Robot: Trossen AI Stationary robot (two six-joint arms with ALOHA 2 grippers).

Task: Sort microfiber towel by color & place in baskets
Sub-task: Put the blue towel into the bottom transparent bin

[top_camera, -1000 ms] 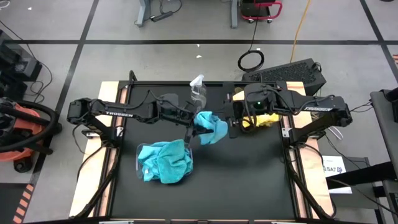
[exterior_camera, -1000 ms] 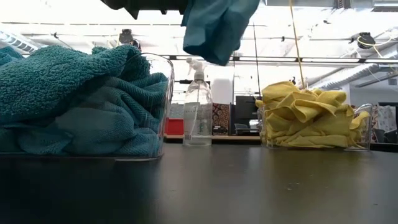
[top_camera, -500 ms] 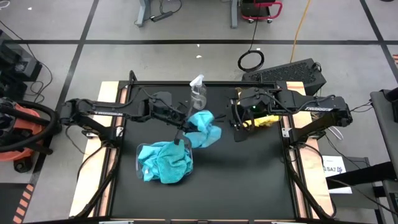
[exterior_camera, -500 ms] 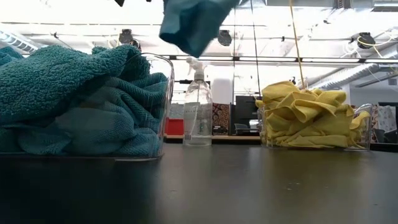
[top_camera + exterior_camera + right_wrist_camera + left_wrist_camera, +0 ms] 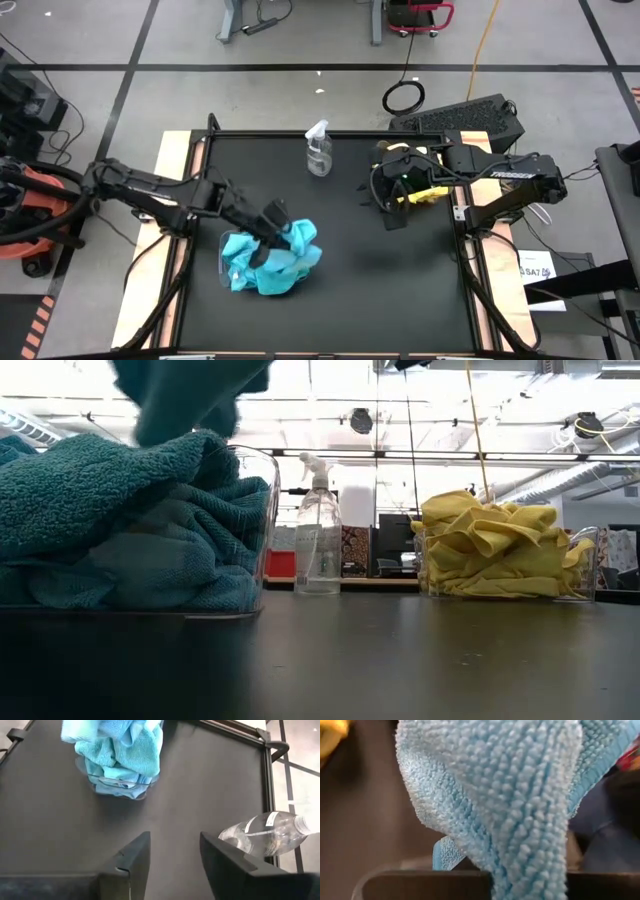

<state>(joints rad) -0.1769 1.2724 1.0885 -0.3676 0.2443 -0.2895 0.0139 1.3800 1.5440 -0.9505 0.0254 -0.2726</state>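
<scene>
A teal-blue microfiber towel (image 5: pixel 303 240) hangs from my left gripper (image 5: pixel 277 232), which is shut on it over the clear basket (image 5: pixel 226 262) heaped with teal towels. In the low view that towel (image 5: pixel 185 395) hangs just above the heap (image 5: pixel 120 520). It fills the left wrist view (image 5: pixel 520 795) and hides the fingers. My right gripper (image 5: pixel 172 865) stands open with nothing in it, above the table beside the basket of yellow towels (image 5: pixel 425 190). My left gripper holds the teal towel by a bunched part at its left side (image 5: pixel 288 236), coming from the table's left and slanting down. The towel covers the fingers, so the kind of hold does not show. It hangs slack below them; whether it touches the heap, I cannot tell.
A clear spray bottle (image 5: pixel 319 150) stands at the far middle of the black table (image 5: pixel 400 290). The yellow basket (image 5: pixel 585 560) sits at the right, the teal basket's wall (image 5: pixel 268 510) at the left. Bare tabletop lies between and in front of them.
The teal towel has passed from my right gripper to my left one. My left gripper has carried it from mid-table toward the near left, over the teal basket, and lower. My right gripper has let go and drawn back a little toward the right edge.
</scene>
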